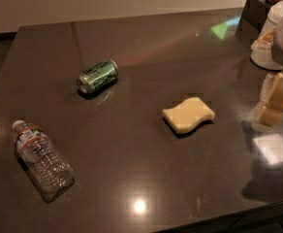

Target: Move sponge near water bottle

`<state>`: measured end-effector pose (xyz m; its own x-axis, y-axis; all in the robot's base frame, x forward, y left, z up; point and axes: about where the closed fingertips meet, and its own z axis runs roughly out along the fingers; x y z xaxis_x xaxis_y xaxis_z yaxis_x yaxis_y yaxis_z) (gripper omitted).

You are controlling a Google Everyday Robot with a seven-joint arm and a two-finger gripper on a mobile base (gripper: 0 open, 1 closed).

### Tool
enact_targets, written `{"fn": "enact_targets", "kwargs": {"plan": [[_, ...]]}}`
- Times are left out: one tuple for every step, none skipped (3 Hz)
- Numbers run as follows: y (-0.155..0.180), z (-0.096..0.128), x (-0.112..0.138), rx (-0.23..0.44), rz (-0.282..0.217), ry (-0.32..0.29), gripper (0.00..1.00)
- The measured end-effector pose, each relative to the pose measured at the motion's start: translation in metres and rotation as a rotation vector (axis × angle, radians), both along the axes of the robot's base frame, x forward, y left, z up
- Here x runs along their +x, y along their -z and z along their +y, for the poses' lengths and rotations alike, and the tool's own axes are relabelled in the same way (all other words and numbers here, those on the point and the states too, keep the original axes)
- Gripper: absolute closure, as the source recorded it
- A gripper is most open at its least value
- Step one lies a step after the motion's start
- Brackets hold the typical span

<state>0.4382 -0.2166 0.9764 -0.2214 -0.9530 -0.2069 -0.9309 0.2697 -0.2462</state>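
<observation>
- The sponge (188, 114) lies flat near the middle of the dark tabletop (146, 47), a little toward the right edge.
- The water bottle (42, 154) lies on its side near the front left corner, with its white cap toward the left edge.
- A green can (98, 75) lies on its side between the middle and the far left corner, well apart from sponge and bottle.
- The gripper (275, 103) is at the right edge, apart from the sponge.
- A white container (272, 38) and a dark box (250, 16) stand by the far right corner.
</observation>
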Motion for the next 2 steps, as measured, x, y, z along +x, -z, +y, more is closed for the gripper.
{"fn": "enact_targets", "kwargs": {"plan": [[0.0, 0.0, 0.0, 0.0, 0.0, 0.0, 0.0], [0.0016, 0.0039, 0.0087, 0.008, -0.004, -0.03, 0.0]]}}
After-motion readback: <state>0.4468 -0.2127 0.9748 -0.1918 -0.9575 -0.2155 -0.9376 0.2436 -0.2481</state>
